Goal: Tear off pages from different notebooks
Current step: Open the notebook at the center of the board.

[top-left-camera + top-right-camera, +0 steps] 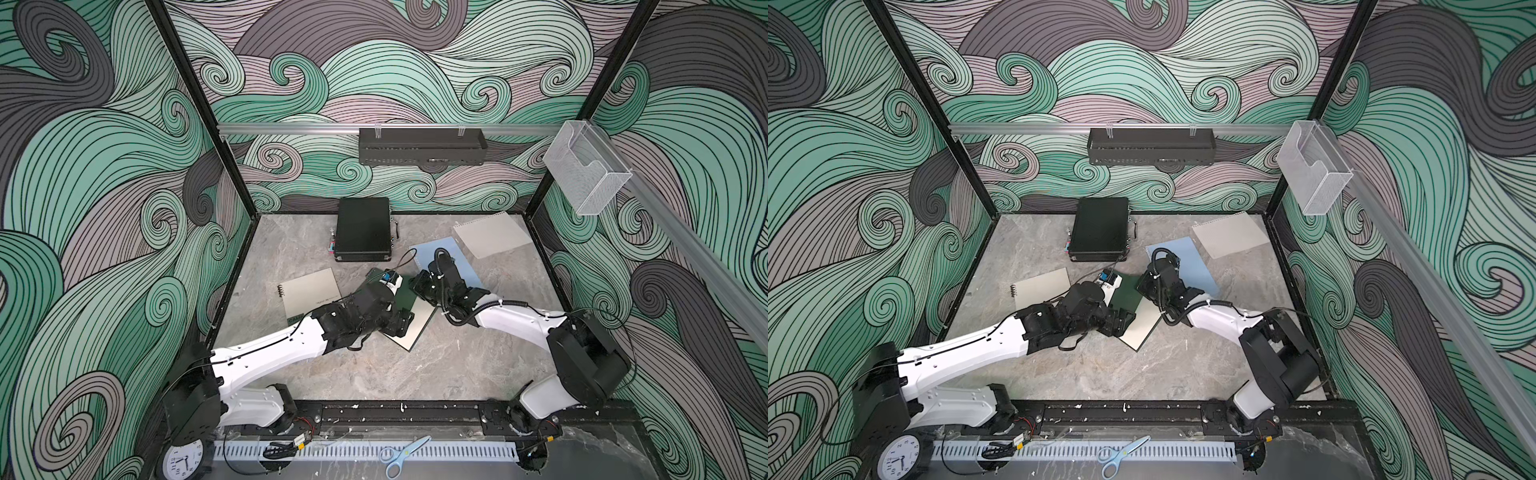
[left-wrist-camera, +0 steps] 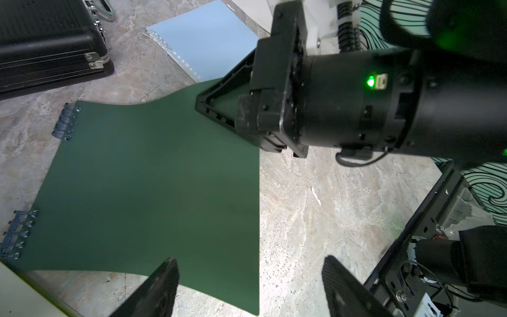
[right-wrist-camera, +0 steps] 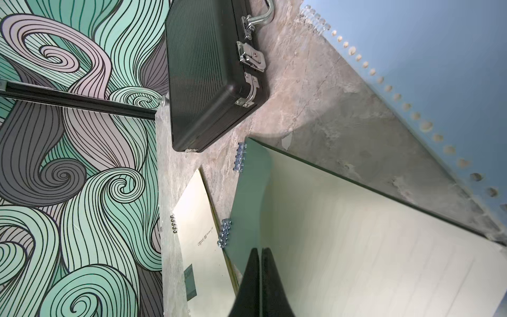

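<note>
Right claw (image 3: 258, 256) is pinched together on the cover edge of the dark green notebook (image 1: 405, 296), bowing it up off the cream lined page (image 3: 370, 247) beneath, mid-tabletop (image 1: 415, 374). Left claw (image 2: 250, 260) stands with jaws apart by that cover. The light blue notebook (image 1: 459, 259) and the beige notebook (image 1: 309, 291) flank it, with a loose page (image 1: 490, 235) far right.

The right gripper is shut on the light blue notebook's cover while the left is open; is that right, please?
No: the right gripper is shut on the dark green notebook's cover, as both wrist views show; the left gripper is open.
</note>
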You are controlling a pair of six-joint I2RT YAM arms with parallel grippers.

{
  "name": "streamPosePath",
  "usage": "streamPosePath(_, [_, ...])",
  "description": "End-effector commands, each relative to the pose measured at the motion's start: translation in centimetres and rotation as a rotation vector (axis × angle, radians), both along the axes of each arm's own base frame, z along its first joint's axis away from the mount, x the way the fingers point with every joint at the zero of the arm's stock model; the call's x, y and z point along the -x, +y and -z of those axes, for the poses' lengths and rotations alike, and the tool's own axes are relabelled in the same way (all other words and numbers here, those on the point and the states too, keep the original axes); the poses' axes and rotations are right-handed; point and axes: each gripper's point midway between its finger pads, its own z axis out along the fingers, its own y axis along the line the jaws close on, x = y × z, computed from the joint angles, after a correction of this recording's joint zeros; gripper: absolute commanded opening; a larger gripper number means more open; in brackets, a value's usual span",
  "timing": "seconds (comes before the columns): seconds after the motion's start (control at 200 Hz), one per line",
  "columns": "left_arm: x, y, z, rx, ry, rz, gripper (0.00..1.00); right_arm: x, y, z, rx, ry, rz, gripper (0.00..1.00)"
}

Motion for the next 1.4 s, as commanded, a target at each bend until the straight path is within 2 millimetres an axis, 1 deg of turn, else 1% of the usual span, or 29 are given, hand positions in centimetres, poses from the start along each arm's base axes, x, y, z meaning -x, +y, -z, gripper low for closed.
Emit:
streamPosePath(0.0, [0.0,-0.3,0.6,-0.072,0.009,0.016,0.81,0.3,1.3,-2.3,-0.047,-0.022,-0.001,0.0])
streamPosePath(0.15, [-0.7,-0.3,2.0,-0.149,0.037,-0.014,0.81,1.1,2.2,-3.0,-0.05,-0.034,-0.023,0.0])
streamPosePath(0.195, [-0.9,-0.2,1.8,-0.158,0.033,-0.028,0.81,1.3,2.3,-3.0,-0.047,-0.036,-0.027,0.0])
streamPosePath(0.205, [-1.0,-0.2,2.6,-0.18,0.043,-0.032,0.81,1.3,2.4,-3.1,-0.048,-0.037,-0.028,0.0])
streamPosePath(0.225, [-1.3,0.0,2.9,-0.194,0.047,-0.045,0.81,1.4,2.5,-3.2,-0.048,-0.039,-0.031,0.0])
streamPosePath(0.34, [-1.8,0.4,3.5,-0.236,0.045,-0.078,0.75,1.6,2.6,-3.2,-0.052,-0.034,-0.037,0.0])
streamPosePath(0.46, [-2.3,0.7,3.7,-0.259,0.037,-0.112,0.62,1.8,3.0,-3.1,-0.06,-0.031,-0.049,0.0])
streamPosePath(0.51, [-2.5,1.0,3.8,-0.272,0.035,-0.129,0.52,1.8,3.0,-3.2,-0.061,-0.032,-0.05,0.0])
streamPosePath(0.56, [-2.7,1.3,3.8,-0.288,0.032,-0.151,0.45,1.9,3.0,-3.2,-0.061,-0.031,-0.05,0.0])
streamPosePath(0.75, [-3.1,1.8,4.2,-0.31,0.031,-0.183,0.23,1.9,2.9,-2.9,-0.06,-0.023,-0.043,0.0])
streamPosePath(0.82, [-3.2,2.0,4.0,-0.307,0.023,-0.199,0.19,1.9,2.8,-2.6,-0.056,-0.016,-0.036,0.0])
streamPosePath(0.966, [-3.4,2.8,3.8,-0.304,0.002,-0.234,0.19,1.9,2.7,-2.3,-0.058,-0.007,-0.023,0.02])
streamPosePath(1.011, [-3.5,3.1,3.9,-0.314,-0.001,-0.253,0.25,1.8,2.8,-2.2,-0.061,-0.004,-0.021,0.03])
streamPosePath(1.056, [-3.6,3.3,4.1,-0.324,0.001,-0.263,0.29,1.8,2.8,-2.2,-0.065,-0.002,-0.018,0.03])
streamPosePath(1.121, [-3.7,3.3,4.5,-0.336,0.008,-0.267,0.33,1.7,2.9,-2.2,-0.074,0.004,-0.014,0.02])
streamPosePath(1.251, [-3.8,3.1,5.0,-0.349,0.02,-0.263,0.37,1.6,3.0,-2.1,-0.096,0.013,0.003,0.0])
streamPosePath(1.396, [-3.9,3.1,4.9,-0.347,0.014,-0.262,0.45,1.4,3.0,-2.5,-0.109,0.01,0.01,0.0])
